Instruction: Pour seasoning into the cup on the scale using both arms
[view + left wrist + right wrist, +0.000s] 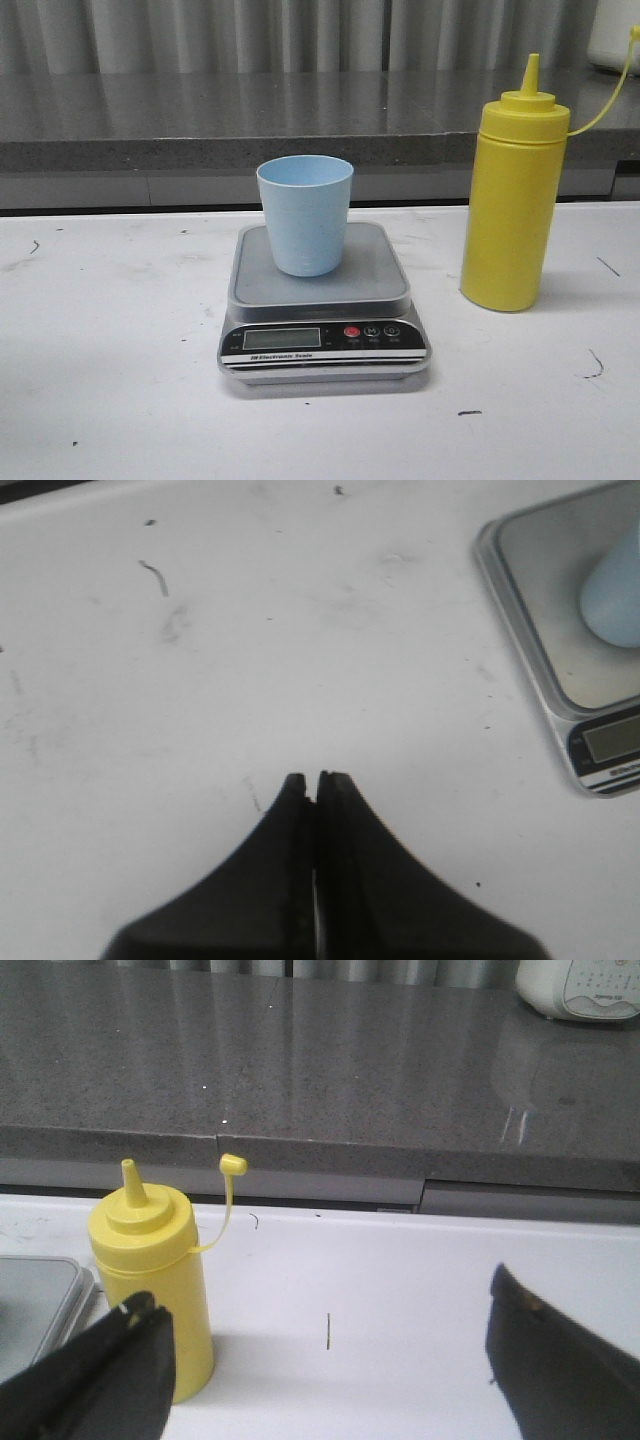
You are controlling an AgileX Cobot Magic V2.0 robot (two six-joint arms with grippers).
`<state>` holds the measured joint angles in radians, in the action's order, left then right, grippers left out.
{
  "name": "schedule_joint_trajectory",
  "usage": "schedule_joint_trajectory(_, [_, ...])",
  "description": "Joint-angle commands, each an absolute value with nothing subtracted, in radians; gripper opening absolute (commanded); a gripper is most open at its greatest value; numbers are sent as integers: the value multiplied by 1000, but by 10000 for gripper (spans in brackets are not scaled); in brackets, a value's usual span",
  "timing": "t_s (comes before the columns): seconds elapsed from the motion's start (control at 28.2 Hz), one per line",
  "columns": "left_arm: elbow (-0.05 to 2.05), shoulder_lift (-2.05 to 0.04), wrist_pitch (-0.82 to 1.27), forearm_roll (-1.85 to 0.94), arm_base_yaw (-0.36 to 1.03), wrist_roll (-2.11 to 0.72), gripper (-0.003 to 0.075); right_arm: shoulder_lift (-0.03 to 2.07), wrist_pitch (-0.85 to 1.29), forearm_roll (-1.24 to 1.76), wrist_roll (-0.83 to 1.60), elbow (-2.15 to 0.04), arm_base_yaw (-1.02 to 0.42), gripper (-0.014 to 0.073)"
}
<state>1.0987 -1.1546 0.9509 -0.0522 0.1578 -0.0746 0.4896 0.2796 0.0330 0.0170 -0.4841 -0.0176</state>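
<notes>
A light blue cup (pixel 305 214) stands upright on the platform of the silver-grey scale (pixel 322 310) at the table's middle. The yellow seasoning bottle (pixel 513 199) stands upright to the right of the scale, its cap hanging off on a thin cord. Neither gripper shows in the front view. In the left wrist view my left gripper (pixel 313 780) is shut and empty over bare table, with the scale (pixel 520 600) and the cup (pixel 615 590) off to one side. In the right wrist view my right gripper (pixel 325 1305) is wide open, the seasoning bottle (pixel 150 1260) just beyond one finger.
A grey stone counter (pixel 250 120) runs along the back of the white table (pixel 110 350). A white appliance (pixel 580 985) sits on the counter at the far right. Small dark marks dot the tabletop.
</notes>
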Motion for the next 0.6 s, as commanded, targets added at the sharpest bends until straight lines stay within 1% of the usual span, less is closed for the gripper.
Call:
schedule_joint_trajectory(0.0, [1018,-1015,814,-62,99,-60,-20,499,202,34,17,-523,-14,647])
schedule_joint_trajectory(0.18, [892,-851,707,-62,58,-60,-20,499,202,34,17,-523,-14,647])
schedule_joint_trajectory(0.35, [773,-666,605,-68,53,-60,-20,499,202,34,17,-523,-14,647])
schedule_joint_trajectory(0.57, [658,-445,540,-74,53,-60,-20,499,202,34,17,-523,-14,647])
